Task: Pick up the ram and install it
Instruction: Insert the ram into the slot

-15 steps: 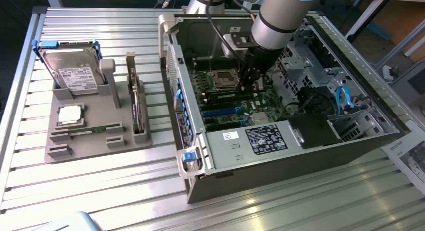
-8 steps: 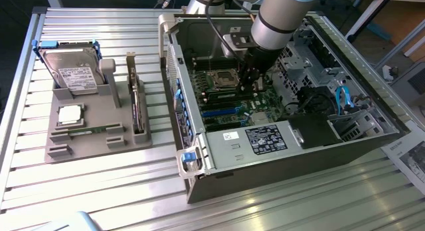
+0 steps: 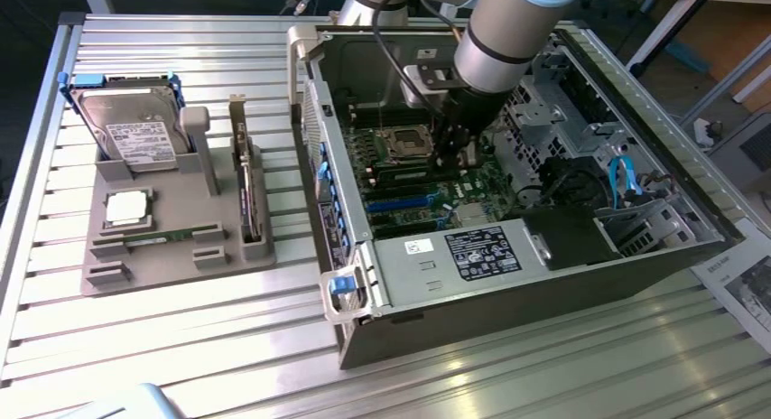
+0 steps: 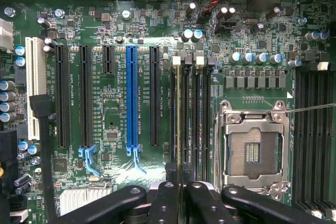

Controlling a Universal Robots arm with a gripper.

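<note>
Slatted metal table (image 3: 181, 347), open case (image 3: 398, 288). The gripper (image 4: 181, 187) pinches the ram (image 4: 179, 119) edge-on just beside the socket (image 4: 254, 145), along the slots (image 4: 192, 119). Best lowered upright, aligned, with even pressure.

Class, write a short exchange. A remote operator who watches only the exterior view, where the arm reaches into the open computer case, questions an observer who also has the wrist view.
Operator: From here I can't tell what the gripper has. Is it holding anything?
Observer: Yes. The gripper is shut on the ram, which shows edge-on as a thin pale line.
Operator: Where does that put it?
Observer: It lines up with one of the memory slots that lie between the CPU socket and the black expansion slot.
</note>
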